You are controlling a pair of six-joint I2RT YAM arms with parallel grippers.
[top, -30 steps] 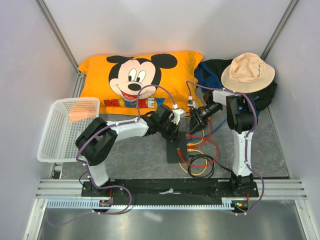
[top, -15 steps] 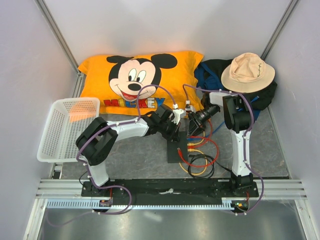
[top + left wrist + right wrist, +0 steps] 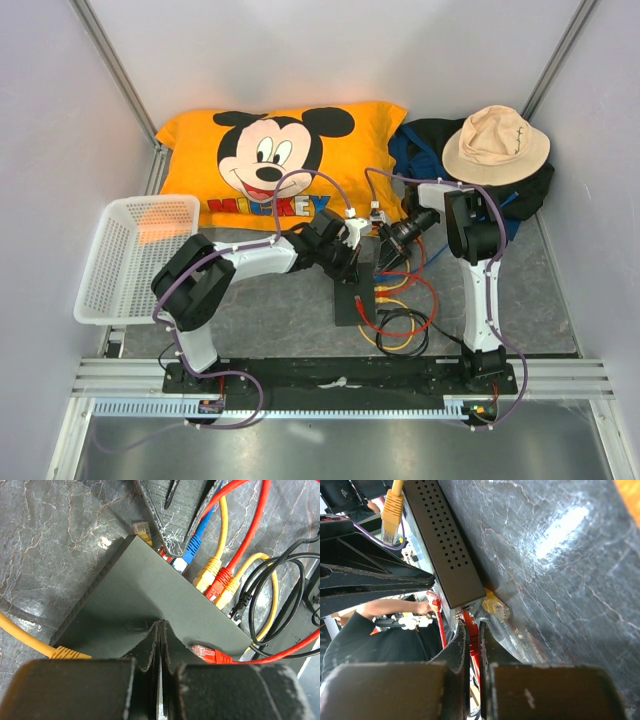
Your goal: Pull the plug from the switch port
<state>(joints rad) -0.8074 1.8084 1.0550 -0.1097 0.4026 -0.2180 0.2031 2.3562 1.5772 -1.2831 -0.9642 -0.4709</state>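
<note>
The switch (image 3: pixel 352 300) is a flat black box lying between my arms; its top shows in the left wrist view (image 3: pixel 145 592) and its vented side in the right wrist view (image 3: pixel 445 550). My left gripper (image 3: pixel 350 263) is shut, with its tips (image 3: pixel 161 625) resting on the switch's top. My right gripper (image 3: pixel 384 262) is shut on a red plug (image 3: pixel 472 629) whose front end sits at the switch's socket edge. Its fingers (image 3: pixel 175 510) reach in over that edge. Blue (image 3: pixel 190 547), yellow (image 3: pixel 207 577) and red (image 3: pixel 220 584) plugs sit in neighbouring sockets.
Red, yellow and black cables (image 3: pixel 400 320) coil right of the switch. A loose yellow plug (image 3: pixel 495 606) lies on the table by the corner. An orange Mickey pillow (image 3: pixel 275 165) lies behind, a white basket (image 3: pixel 135 255) left, and a hat (image 3: pixel 495 142) on a dark bag back right.
My right gripper has moved left, closer to the switch's socket edge, and the cable coil has shifted a little. The left arm has stayed on the switch.
</note>
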